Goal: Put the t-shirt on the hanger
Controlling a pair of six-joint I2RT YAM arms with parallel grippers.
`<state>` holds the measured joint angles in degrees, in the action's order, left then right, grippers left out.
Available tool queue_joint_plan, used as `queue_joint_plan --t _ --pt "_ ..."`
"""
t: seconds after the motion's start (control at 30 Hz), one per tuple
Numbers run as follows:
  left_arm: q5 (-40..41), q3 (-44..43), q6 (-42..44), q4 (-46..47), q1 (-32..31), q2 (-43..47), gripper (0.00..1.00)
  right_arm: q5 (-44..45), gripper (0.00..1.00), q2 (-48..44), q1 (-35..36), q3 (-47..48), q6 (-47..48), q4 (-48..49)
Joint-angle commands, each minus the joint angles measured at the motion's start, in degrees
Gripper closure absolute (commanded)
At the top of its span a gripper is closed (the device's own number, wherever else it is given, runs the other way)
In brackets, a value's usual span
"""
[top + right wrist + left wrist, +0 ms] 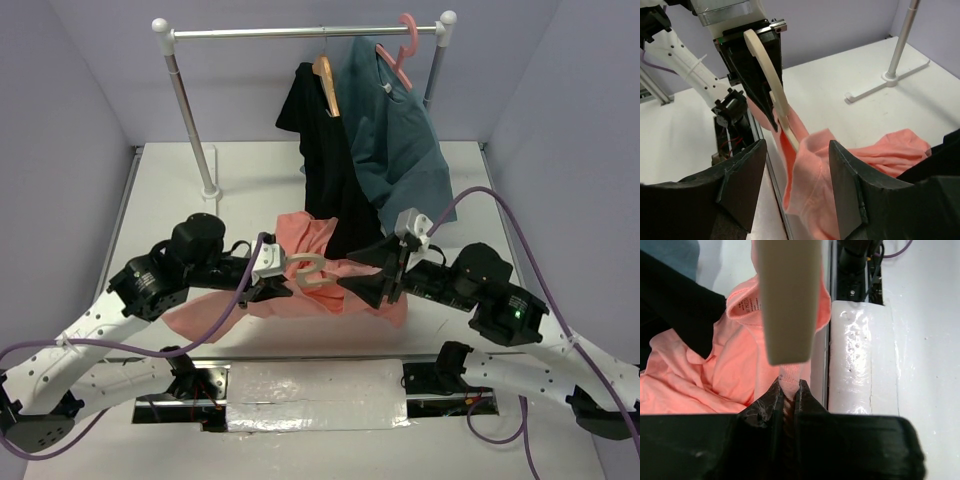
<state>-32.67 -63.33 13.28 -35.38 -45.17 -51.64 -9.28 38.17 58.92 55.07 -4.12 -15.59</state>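
The salmon t-shirt [205, 312] hangs crumpled over the white table between the two arms. My left gripper [277, 272] is shut on the shirt and holds it up beside the pale beige hanger [305, 272]. In the left wrist view the hanger [790, 300] juts out past the shut fingertips over the shirt [735, 365]. My right gripper [375, 288] is open just right of the hanger. In the right wrist view the lower end of the hanger [765, 65] runs into a raised fold of the shirt [810, 175], which hangs between my open fingers [742, 185].
A clothes rack [190, 110] stands at the back, its foot also in the right wrist view [890, 75]. On it hang a black shirt [325, 170] on a brown wooden hanger and a teal shirt [395, 140] on a pink hanger. A white padded strip [315, 395] lies along the near edge.
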Motion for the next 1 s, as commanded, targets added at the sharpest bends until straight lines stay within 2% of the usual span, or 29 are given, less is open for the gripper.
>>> queue_joint_plan --t 0.0,0.17,0.33,0.4,0.5,0.57,0.6,0.63,0.67,0.77,0.83,0.9,0.93,0.97 --pt "-5.83 0.05 0.08 5.4 0.17 1.8 1.0 -2.5 0.39 2.17 0.41 3.2 3.59 1.61" --pt "-7.85 -0.04 -0.18 6.02 0.17 1.19 1.0 -7.07 0.39 6.91 0.32 5.58 5.79 4.61" --pt "-7.85 0.22 -0.36 6.11 0.17 1.1 1.0 -10.57 0.39 9.46 0.32 5.4 6.93 12.16" --pt "-7.85 0.31 -0.62 6.46 0.34 1.27 1.0 -13.57 0.39 10.34 0.41 4.96 6.15 14.87" --pt "-8.2 0.49 -1.06 7.25 0.34 1.45 1.0 -13.31 0.4 12.1 0.32 4.79 4.48 18.12" --pt "-8.38 0.58 -1.15 7.34 0.43 1.19 1.0 -12.43 0.53 13.41 0.32 4.61 4.3 19.8" --pt "-8.29 0.49 -1.32 7.34 0.43 1.1 1.0 -12.69 0.73 13.77 0.41 4.78 4.3 21.21" --pt "-8.29 0.4 -1.32 7.34 0.43 1.01 1.0 -12.78 0.89 14.55 0.32 4.87 2.73 22.0" --pt "-8.29 0.4 -1.41 7.34 0.61 1.01 1.0 -12.78 0.98 14.82 0.32 5.05 1.58 23.75" --pt "-8.29 0.23 -2.72 8.04 1.04 1.19 1.0 -13.83 1.0 15.44 0.41 4.18 -0.71 26.48" --pt "-4.88 0.4 -3.95 8.83 1.13 2.23 0.98 -11.22 1.0 14.31 0.41 1.2 -1.15 28.94" --pt "-2.43 0.4 -4.4 8.31 1.13 3.03 0.88 -7.89 1.0 13.16 0.41 -0.13 -0.54 28.61" --pt "-1.19 0.31 -4.4 8.04 1.13 3.56 0.77 -5.86 1.0 12.02 0.32 -0.57 -0.19 27.99" --pt "0.22 0.31 -4.49 7.69 1.13 4.17 0.73 -4.27 1.0 11.4 0.41 -0.49 0.6 26.16"
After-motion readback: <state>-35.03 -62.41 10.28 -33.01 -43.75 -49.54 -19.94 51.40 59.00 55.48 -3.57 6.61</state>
